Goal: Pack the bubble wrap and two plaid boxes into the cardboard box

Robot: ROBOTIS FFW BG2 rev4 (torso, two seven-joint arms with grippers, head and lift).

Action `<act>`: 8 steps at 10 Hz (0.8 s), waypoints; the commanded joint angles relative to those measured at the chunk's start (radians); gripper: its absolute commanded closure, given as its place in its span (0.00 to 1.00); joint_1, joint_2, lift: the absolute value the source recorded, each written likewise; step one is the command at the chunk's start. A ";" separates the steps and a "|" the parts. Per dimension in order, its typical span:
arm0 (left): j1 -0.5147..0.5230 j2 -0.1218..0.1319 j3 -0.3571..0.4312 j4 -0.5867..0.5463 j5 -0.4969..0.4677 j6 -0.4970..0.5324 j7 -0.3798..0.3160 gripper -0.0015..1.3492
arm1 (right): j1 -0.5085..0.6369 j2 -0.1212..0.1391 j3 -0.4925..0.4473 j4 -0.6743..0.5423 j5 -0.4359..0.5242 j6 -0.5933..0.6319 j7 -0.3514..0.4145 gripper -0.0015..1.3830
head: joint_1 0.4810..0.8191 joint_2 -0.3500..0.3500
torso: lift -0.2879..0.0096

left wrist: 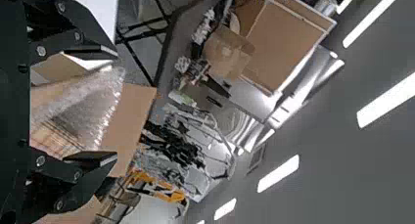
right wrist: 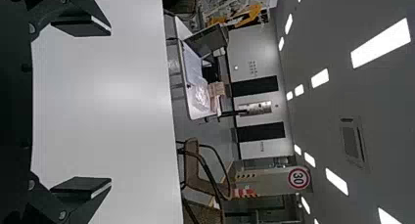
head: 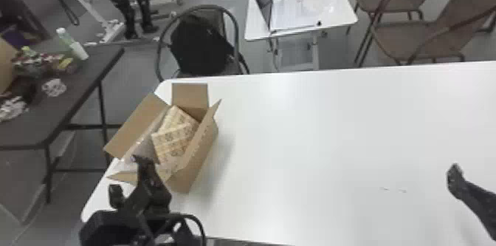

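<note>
My left gripper [head: 128, 174] has its fingers open by the cardboard box [head: 201, 156], with bubble wrap [head: 142, 150] and two plaid boxes [head: 171, 140] inside, beyond them. My right gripper [head: 457, 179] is open over the bench [head: 332, 134].

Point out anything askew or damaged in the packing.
Inside the open brown cardboard box, the two yellowish plaid boxes look askew, turned at different angles, and the clear bubble wrap stands bunched beside them. I see no damage.

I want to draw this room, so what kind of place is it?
Maybe a workshop or robot lab: a robot's left gripper is by a packing table, with metal-framed chairs and a laptop beyond.
</note>
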 commanded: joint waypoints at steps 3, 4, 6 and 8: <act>0.067 -0.015 0.056 -0.204 -0.239 0.236 -0.232 0.10 | 0.010 0.004 -0.001 -0.046 0.055 0.039 -0.001 0.15 | 0.63 0.88 | 0.62; 0.102 -0.029 0.056 -0.259 -0.289 0.311 -0.352 0.10 | 0.027 0.004 -0.001 -0.069 0.068 0.052 -0.001 0.15 | 0.63 0.83 | 0.62; 0.185 -0.029 0.022 -0.277 -0.298 0.386 -0.529 0.07 | 0.079 -0.005 0.008 -0.143 0.096 0.085 0.005 0.15 | 0.63 0.71 | 0.62; 0.297 -0.029 0.005 -0.299 -0.311 0.426 -0.560 0.07 | 0.145 -0.010 0.024 -0.204 0.124 0.099 0.021 0.15 | 0.63 0.67 | 0.62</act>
